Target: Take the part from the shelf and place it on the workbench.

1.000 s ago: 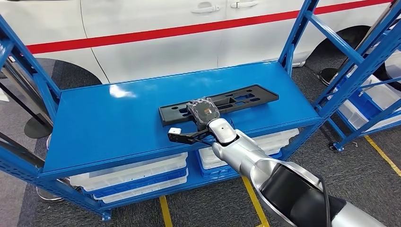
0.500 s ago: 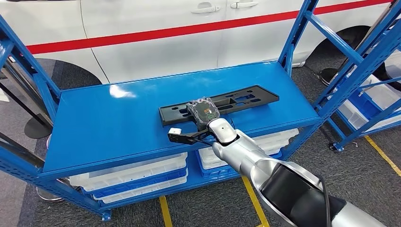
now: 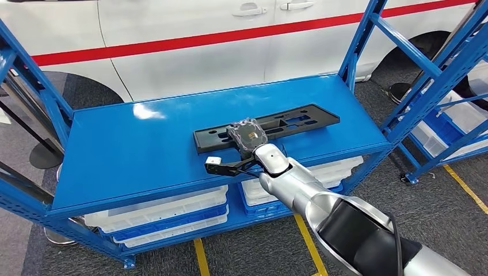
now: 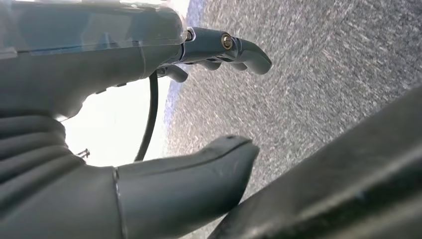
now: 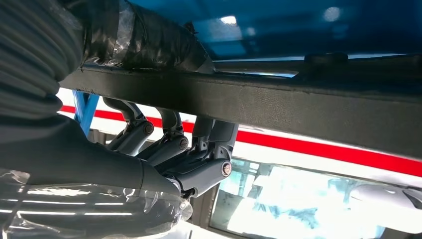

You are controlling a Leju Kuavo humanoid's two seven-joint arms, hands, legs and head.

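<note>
the head view looks down on the shelf (image 3: pixel 144 144); right wrist view is close in front of the part (image 5: pixel 298 107), seen in both.

The part (image 3: pixel 266 127) lies flat on the shelf (image 3: pixel 144 149), right of its middle, its length running about parallel to the front edge. The right hand (image 3: pixel 247 135) rests on the part's left portion with the arm reaching in from the lower right, and in the right wrist view its fingers (image 5: pixel 169 144) curl over the part's far edge. Behind the shelf stands a car (image 3: pixel 201 40); below the shelf board sit stacked trays (image 3: pixel 161 215), and a second rack (image 3: pixel 454 98) stands to the right.
</note>
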